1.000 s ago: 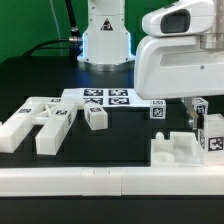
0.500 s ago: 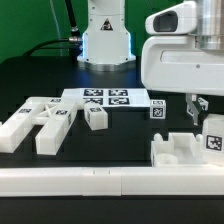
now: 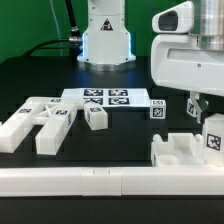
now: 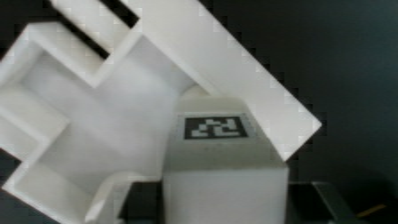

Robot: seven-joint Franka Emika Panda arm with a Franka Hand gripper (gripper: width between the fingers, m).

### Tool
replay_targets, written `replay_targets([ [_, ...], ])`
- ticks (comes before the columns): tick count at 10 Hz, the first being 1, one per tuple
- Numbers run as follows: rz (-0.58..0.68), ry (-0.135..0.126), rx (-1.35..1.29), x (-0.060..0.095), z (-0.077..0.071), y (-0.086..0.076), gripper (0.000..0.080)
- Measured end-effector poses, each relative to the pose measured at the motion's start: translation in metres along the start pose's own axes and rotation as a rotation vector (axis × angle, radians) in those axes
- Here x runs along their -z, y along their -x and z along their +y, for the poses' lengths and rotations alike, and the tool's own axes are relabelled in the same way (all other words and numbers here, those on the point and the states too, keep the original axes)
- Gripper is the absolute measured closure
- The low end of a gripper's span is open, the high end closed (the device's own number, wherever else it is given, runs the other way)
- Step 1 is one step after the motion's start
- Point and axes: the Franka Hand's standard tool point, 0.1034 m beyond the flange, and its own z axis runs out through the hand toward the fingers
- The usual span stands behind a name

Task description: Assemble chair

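Note:
The chair is in loose white tagged parts. In the exterior view a blocky seat piece (image 3: 178, 150) lies at the right, with an upright tagged leg (image 3: 212, 137) standing at its right end. My gripper (image 3: 198, 106) holds that leg. In the wrist view the tagged leg (image 4: 217, 128) stands between my gripper's (image 4: 217, 206) jaws, and the gripper is closed on it. The seat piece (image 4: 71, 100) lies beneath. One frame piece with two long legs, a small block (image 3: 97, 116) and a small tagged part (image 3: 158, 108) lie apart on the table.
The marker board (image 3: 105, 97) lies at mid-table, in front of the robot base (image 3: 105, 40). A long white border rail (image 3: 90, 181) runs along the front edge. The black table (image 3: 130, 135) is bare between the small block and the seat piece.
The arm's white hand has shifted toward the exterior view's right. The leg stays at the seat piece's end.

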Motion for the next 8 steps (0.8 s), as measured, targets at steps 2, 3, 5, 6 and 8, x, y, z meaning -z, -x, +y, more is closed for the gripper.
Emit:
replay_targets([
  [2, 0.003, 0.001, 0.102, 0.0002, 0.0, -0.0003, 0.0248],
  [3, 0.003, 0.005, 0.181, 0.0, -0.0011, 0.002, 0.017],
  [5, 0.004, 0.003, 0.433, 0.0, -0.0013, 0.0018, 0.0156],
  [6, 0.005, 0.007, 0.539, 0.0001, -0.0019, 0.0025, 0.0151],
  [8, 0.007, 0.012, 0.742, -0.0002, -0.0018, 0.0023, 0.015],
])
